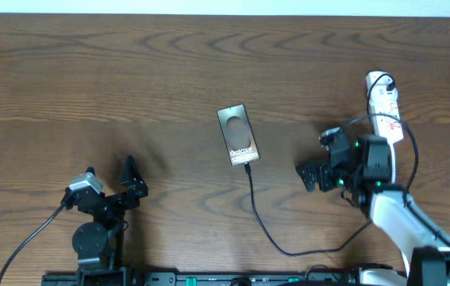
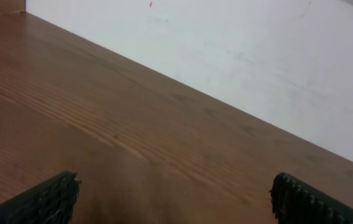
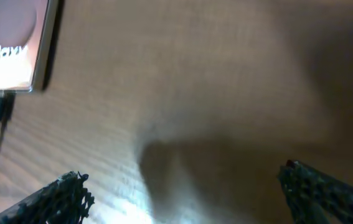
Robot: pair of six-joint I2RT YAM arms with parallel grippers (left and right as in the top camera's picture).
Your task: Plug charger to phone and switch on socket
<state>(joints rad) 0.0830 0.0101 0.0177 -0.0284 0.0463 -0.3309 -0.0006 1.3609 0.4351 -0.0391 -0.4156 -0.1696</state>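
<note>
The phone (image 1: 238, 135) lies face up mid-table, its brown screen showing white text; its lower corner also shows in the right wrist view (image 3: 11, 43). The charger (image 1: 258, 214), a thin black cable, runs from the phone's near edge, curves toward the table front, then turns right. Its small plug (image 3: 2, 107) sits against the phone's bottom edge. The socket (image 1: 385, 107), a white power strip, lies at the far right, partly behind the right arm. My right gripper (image 1: 315, 159) hovers open between phone and socket, holding nothing (image 3: 185, 193). My left gripper (image 1: 113, 173) is open at the front left (image 2: 176, 199).
A black cable (image 1: 26, 238) trails from the left arm toward the front left corner. A white wall (image 2: 257, 56) borders the table's far edge. Bare wood (image 1: 129, 71) fills the left and far side of the table.
</note>
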